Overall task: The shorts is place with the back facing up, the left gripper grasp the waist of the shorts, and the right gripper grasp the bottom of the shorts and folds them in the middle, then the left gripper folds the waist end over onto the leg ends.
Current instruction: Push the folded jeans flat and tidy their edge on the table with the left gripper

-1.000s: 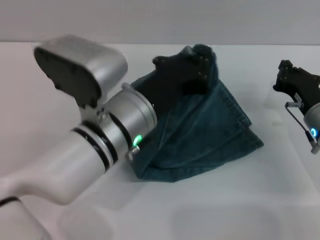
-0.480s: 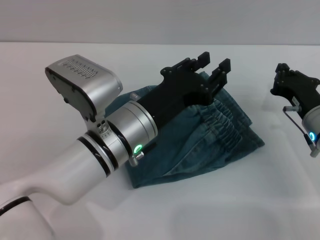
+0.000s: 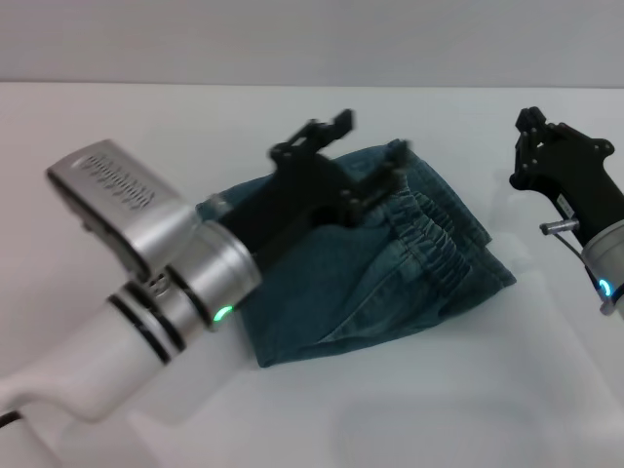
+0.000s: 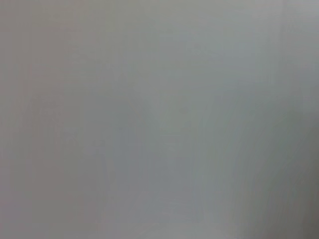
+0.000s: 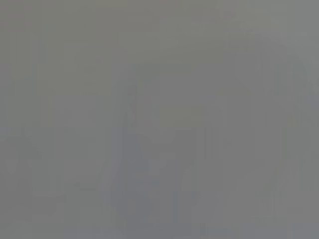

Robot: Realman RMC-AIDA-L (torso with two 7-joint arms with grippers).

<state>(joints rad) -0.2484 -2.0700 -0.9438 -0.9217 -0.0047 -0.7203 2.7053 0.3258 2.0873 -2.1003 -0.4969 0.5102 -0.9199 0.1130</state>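
head view high, facing down at table (image 3: pixel 409 409), wrist views blank

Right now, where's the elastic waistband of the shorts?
In the head view, the waistband lies on top of the folded shorts, toward their right side, just right of the left gripper and left of the right gripper.

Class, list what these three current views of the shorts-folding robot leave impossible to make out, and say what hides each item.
1. Left wrist view: a plain grey blur, nothing identifiable.
2. Right wrist view: the same.
3. Head view: the left tool and its arm cover part of the folded shorts.
4. Head view: the leg ends lie partly hidden beneath the waist of the shorts.
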